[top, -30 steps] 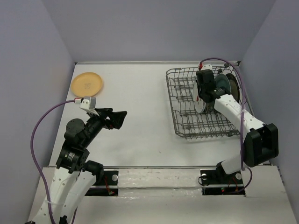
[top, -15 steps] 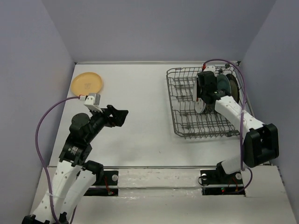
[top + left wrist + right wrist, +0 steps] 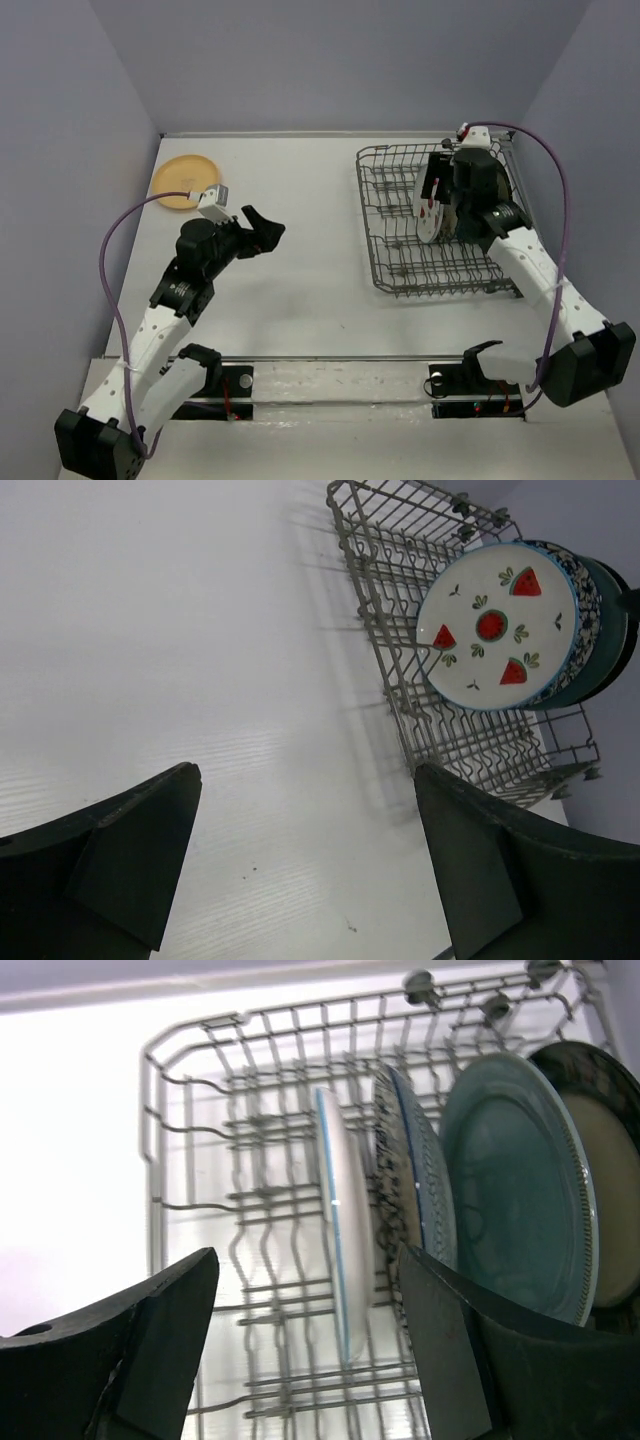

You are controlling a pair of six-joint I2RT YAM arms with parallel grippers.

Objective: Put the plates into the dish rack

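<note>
Gaping empty, your left gripper (image 3: 262, 223) should pinch the rim of the stiff, likely slippery orange plate (image 3: 178, 176), far-left corner.

No legible text, labels, brands or numbers in any view. The watermelon-print plate (image 3: 497, 627), upper right of the left wrist frame, carried only pictures: red slices, a red centre dot and green leaves, no lettering. The orange plate (image 3: 175, 177), upper left of the top frame, was too small to resolve any mark. The white block (image 3: 211, 198) just beside it showed no readable print.
</note>
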